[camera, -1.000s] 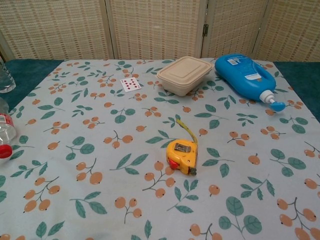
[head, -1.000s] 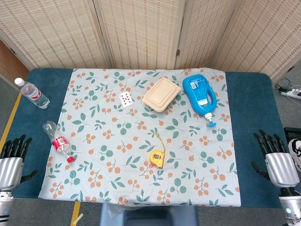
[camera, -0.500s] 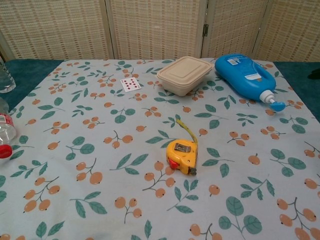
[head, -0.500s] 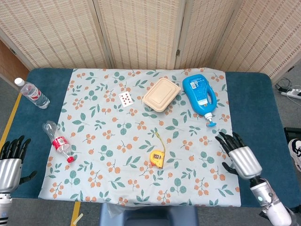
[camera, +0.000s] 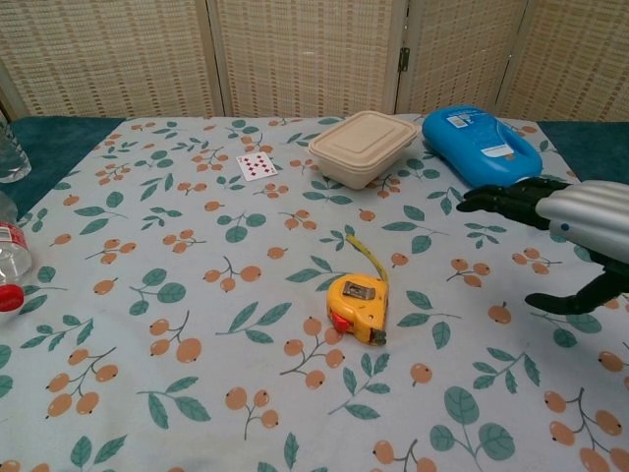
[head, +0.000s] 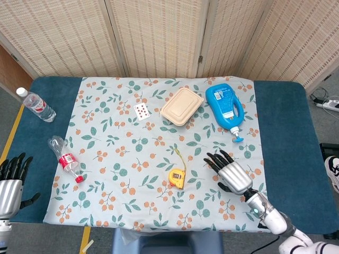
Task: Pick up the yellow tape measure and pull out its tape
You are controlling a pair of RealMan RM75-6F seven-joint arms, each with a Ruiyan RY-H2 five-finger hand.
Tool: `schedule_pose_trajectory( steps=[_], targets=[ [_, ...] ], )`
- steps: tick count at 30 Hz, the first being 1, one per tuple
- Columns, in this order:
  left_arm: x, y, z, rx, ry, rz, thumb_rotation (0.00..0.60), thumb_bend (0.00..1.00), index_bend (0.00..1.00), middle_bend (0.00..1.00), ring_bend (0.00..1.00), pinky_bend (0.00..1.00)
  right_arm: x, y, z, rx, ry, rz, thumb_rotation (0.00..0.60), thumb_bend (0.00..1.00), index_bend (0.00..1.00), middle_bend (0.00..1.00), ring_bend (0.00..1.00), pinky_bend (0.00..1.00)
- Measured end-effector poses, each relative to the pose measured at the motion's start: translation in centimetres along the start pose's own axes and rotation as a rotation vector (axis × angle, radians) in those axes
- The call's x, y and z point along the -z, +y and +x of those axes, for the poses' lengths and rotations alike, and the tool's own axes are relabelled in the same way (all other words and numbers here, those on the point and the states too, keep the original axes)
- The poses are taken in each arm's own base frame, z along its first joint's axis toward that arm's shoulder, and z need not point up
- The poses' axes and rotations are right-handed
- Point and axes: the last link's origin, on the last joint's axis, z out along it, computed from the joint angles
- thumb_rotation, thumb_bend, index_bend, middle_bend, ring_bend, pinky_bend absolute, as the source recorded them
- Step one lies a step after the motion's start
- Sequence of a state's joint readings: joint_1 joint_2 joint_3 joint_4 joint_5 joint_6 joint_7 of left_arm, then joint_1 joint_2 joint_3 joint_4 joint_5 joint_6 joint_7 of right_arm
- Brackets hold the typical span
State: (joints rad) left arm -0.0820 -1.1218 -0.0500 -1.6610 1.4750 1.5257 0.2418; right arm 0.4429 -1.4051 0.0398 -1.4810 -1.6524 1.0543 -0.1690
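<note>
The yellow tape measure (head: 177, 177) (camera: 358, 306) lies on the floral tablecloth near the front middle, with a short length of yellow tape curling away behind it. My right hand (head: 229, 173) (camera: 560, 221) hovers to the right of it, fingers spread and holding nothing, a clear gap from the case. My left hand (head: 11, 182) stays at the table's front left edge, fingers apart and empty; the chest view does not show it.
A beige lunch box (head: 182, 106) and a blue detergent bottle (head: 224, 107) lie behind the tape measure. A playing card (head: 141, 110) sits further left. Two plastic water bottles (head: 66, 158) (head: 37, 105) lie at the left side.
My right hand has swept leftward from the table's right edge onto the cloth, close to the tape measure, and now shows in the chest view. The left hand has barely moved.
</note>
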Motion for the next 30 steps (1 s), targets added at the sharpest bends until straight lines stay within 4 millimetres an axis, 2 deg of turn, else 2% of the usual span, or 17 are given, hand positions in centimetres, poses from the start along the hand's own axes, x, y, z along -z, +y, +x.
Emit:
schedule_pose_trajectory(
  steps=[18, 30],
  targets=[
    [0.2, 0.0, 0.1, 0.0, -0.011, 0.003, 0.6, 0.15, 0.02, 0.0, 0.0, 0.0, -6.2, -4.7, -1.9, 0.035, -0.043, 0.179, 0.6, 0.34, 0.0, 0.06, 0.09, 0.0],
    [0.4, -0.7, -0.2, -0.014, -0.015, 0.026, 0.6, 0.15, 0.02, 0.0, 0.0, 0.0, -10.7, -9.2, -2.4, 0.022, -0.031, 0.261, 0.6, 0.34, 0.0, 0.06, 0.09, 0.0]
  ],
)
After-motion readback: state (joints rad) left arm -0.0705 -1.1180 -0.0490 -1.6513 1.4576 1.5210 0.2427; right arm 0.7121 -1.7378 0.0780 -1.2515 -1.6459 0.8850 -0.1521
